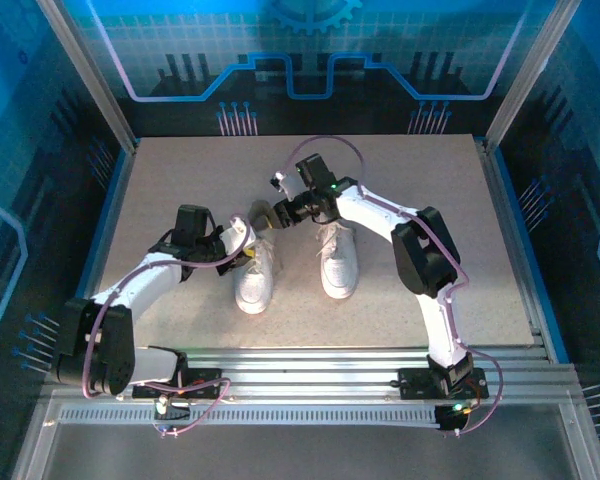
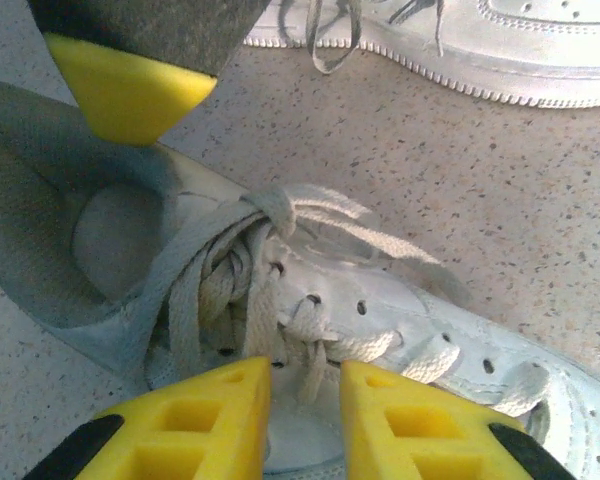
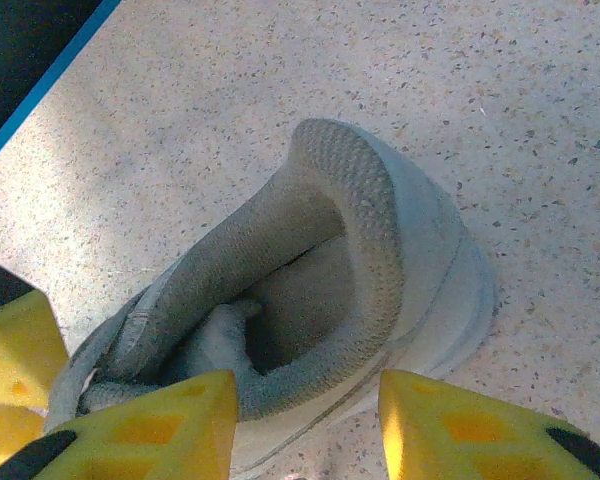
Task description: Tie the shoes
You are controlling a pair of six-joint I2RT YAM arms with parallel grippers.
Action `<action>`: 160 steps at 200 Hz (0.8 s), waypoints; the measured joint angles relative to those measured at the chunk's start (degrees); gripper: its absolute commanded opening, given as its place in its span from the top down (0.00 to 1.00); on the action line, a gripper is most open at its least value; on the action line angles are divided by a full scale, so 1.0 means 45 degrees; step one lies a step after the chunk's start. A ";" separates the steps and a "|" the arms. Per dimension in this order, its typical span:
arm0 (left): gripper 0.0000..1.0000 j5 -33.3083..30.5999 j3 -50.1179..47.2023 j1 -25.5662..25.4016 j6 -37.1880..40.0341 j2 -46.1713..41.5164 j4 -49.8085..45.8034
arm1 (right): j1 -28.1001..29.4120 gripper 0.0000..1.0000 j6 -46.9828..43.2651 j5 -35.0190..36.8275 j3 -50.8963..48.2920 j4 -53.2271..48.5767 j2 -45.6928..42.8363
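Two white sneakers lie side by side mid-table: the left shoe [image 1: 254, 285] and the right shoe [image 1: 338, 268]. My left gripper [image 1: 242, 240] hangs over the left shoe's [image 2: 400, 320] laced top. It [image 2: 305, 375] is open by a narrow gap, with a loose lace strand [image 2: 315, 360] lying in the gap, not pinched. The laces bunch at the top eyelets [image 2: 270, 215]. My right gripper [image 1: 272, 210] hovers at that shoe's heel. It [image 3: 310, 390] is partly open, straddling the grey padded collar [image 3: 365, 230] above the dark opening [image 3: 280, 330].
The right gripper's yellow finger [image 2: 130, 90] hangs close over the heel in the left wrist view. The other sneaker's sole edge [image 2: 480, 50] lies just beyond. The speckled tabletop [image 1: 180, 180] has blue edges and is walled by a frame.
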 measured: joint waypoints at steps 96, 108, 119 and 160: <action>0.69 -0.0335 -0.0369 0.0000 -0.0238 -0.0617 0.0889 | 0.0005 0.59 0.0092 -0.0223 0.0146 -0.0005 0.0214; 0.69 -0.0340 -0.0364 -0.0010 -0.0238 -0.0447 0.0928 | 0.0005 0.59 0.0092 -0.0223 0.0170 -0.0010 0.0214; 0.68 -0.0340 -0.0359 -0.0019 -0.0238 -0.0228 0.0928 | 0.0005 0.59 0.0092 -0.0223 0.0223 -0.0024 0.0219; 0.80 -0.0335 -0.0282 -0.0058 -0.0243 0.0515 0.0918 | 0.0005 0.59 0.0092 -0.0228 0.0461 -0.0155 0.0359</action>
